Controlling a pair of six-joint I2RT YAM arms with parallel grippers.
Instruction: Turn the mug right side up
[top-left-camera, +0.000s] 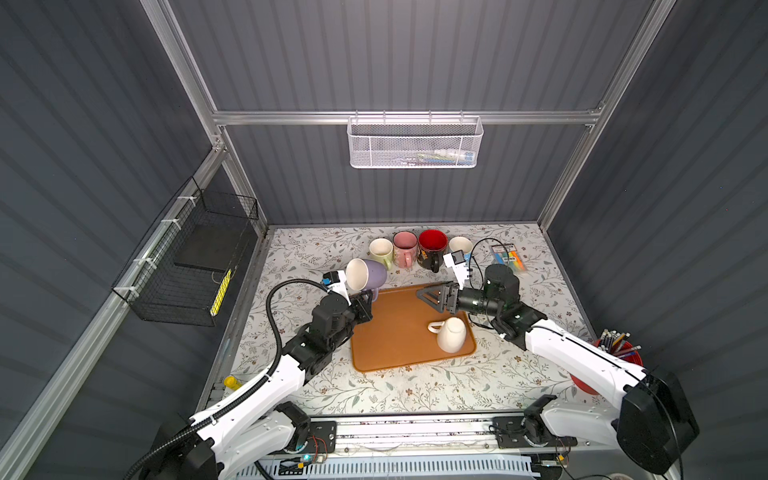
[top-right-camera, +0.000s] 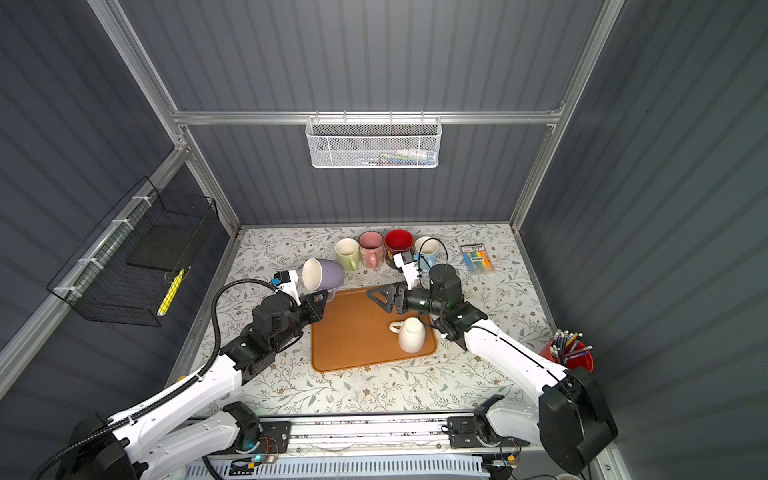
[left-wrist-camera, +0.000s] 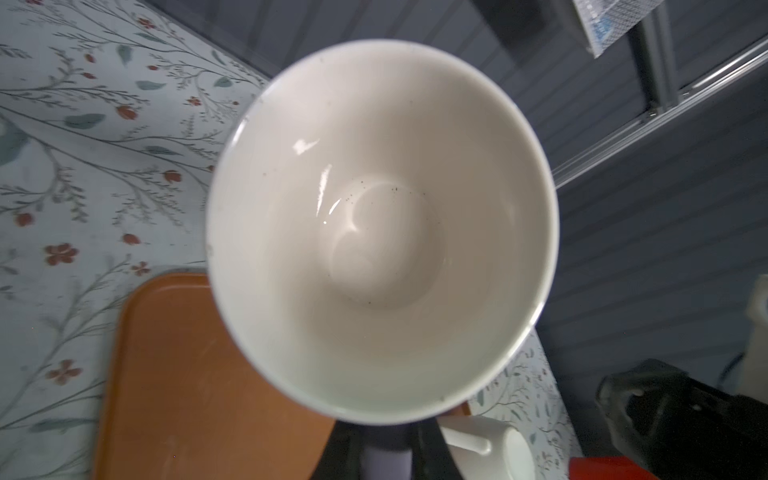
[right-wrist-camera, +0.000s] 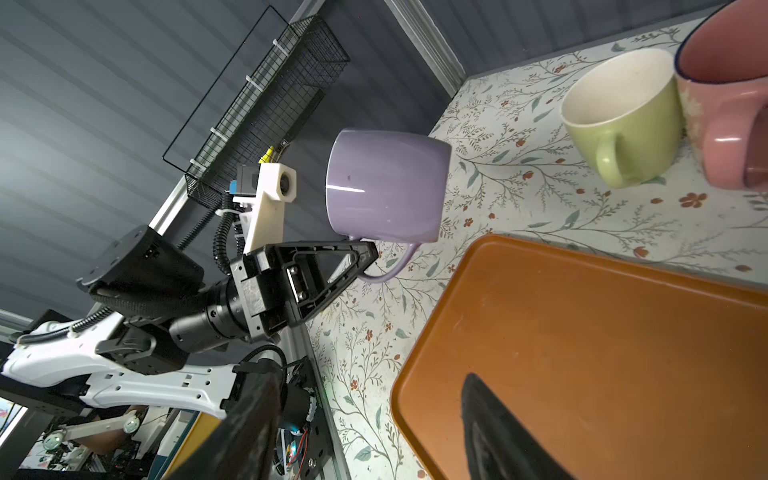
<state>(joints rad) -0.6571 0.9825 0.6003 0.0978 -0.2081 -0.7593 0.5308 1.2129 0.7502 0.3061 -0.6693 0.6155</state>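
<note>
Presently found the left gripper (right-wrist-camera: 365, 254) closed narrow on the handle of the purple mug (right-wrist-camera: 386, 183), with the handle turned toward the arm. Noted the same grip in both top views, left of centre, at the far left corner of the orange tray (top-left-camera: 395, 336). Found the purple mug on its side, lifted off the table (top-left-camera: 316, 249), mouth turned to the left of the frame toward the wrist camera. Confirmed from the left wrist view, filled with the mug's white inside down to the base.

Found the right gripper (top-left-camera: 428, 296) spread wide with nothing between the fingers (right-wrist-camera: 494, 419). Placed it over the far edge of the tray, right of centre, tips pointing left at the purple mug and apart from it. Seen in the right wrist view as two dark blurred shapes at the bottom edge, well apart, only the right one over bare tray.

Recorded a white mug (top-left-camera: 451, 336) on the near right part of the tray, base up as far as can be judged, handle to the left, not touched by either gripper.

Logged a row of upright mugs at the far edge of the table, upper centre: green mug (top-left-camera: 381, 250), pink mug (top-left-camera: 405, 243), red mug (top-left-camera: 432, 243), and a pale mug (top-left-camera: 460, 244) partly hidden behind the right wrist camera.
</note>
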